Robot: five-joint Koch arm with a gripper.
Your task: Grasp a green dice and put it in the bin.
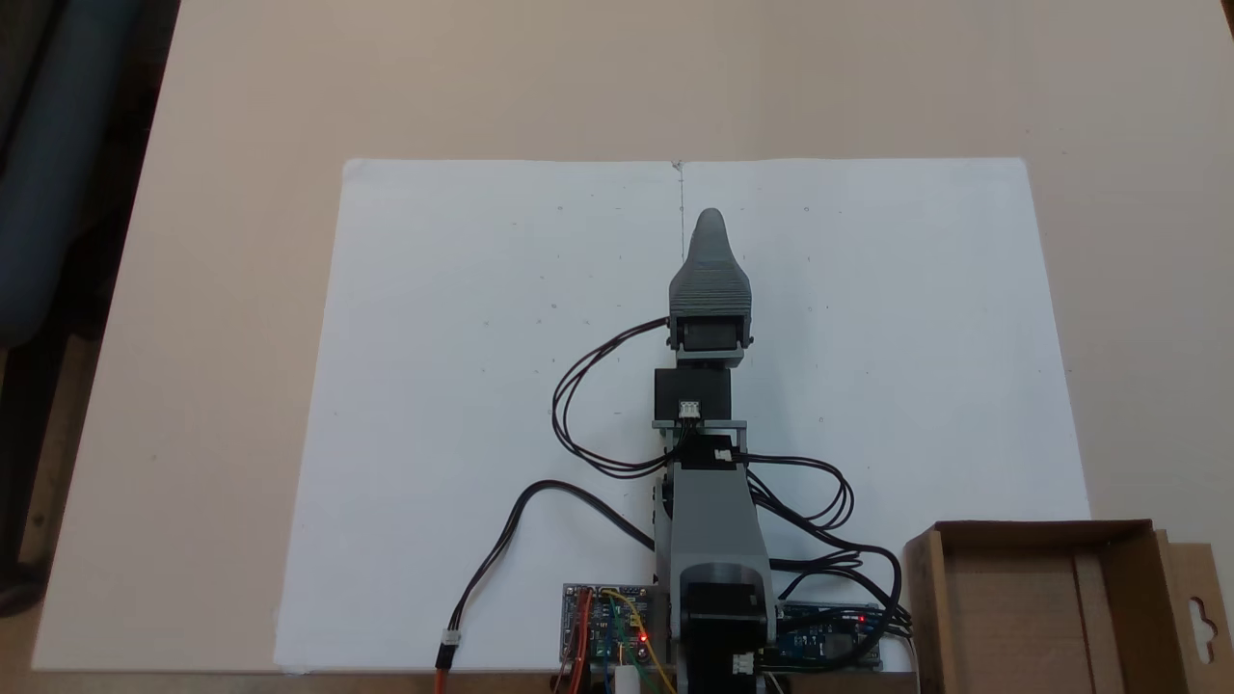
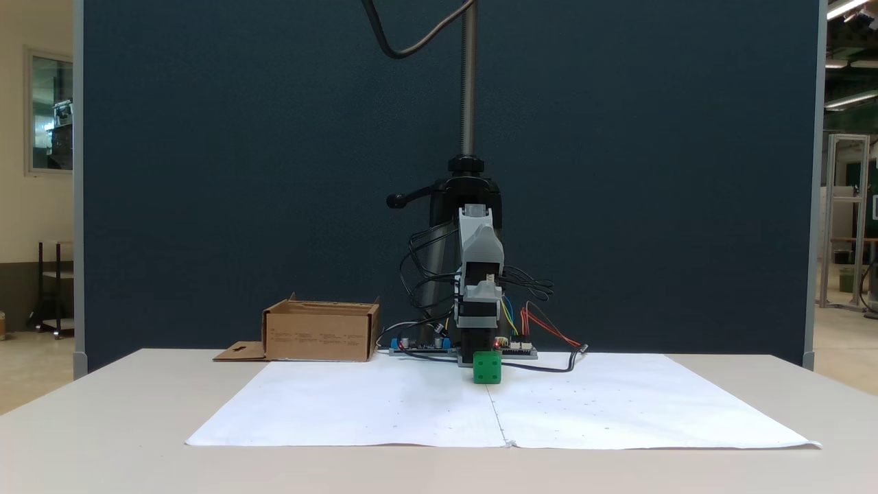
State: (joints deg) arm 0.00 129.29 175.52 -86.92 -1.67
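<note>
Beige tabletop (image 1: 212, 289) carries two white paper sheets (image 1: 482, 405) laid side by side, their seam running straight out from the arm's base. Bare paper lies open on either side of the arm (image 1: 711, 501) in both fixed views, and bare table rings the sheets. A dark blue partition (image 2: 274, 171) closes off the back of the table, with a metal pole (image 2: 468, 75) rising behind the arm.

In the view from above, the bin (image 1: 1060, 598) sits at the lower right, beside the base, its lower part cut off by the picture's edge; the floor that shows is bare cardboard. Its flap with the hang-hole (image 1: 1200, 617) sticks out to the right. In the front view the bin's wall hides its inside.

In the front view, the green dice (image 2: 487, 367) rests on the paper at the seam, directly in front of the arm. From above it is covered by the gripper (image 1: 710, 224), which points away from the base along the seam. Only one grey tip shows, so whether the jaws are wide or closed cannot be told, but they are well clear above the dice. Circuit boards (image 1: 607, 627) and black cables (image 1: 578, 405) crowd the base.
</note>
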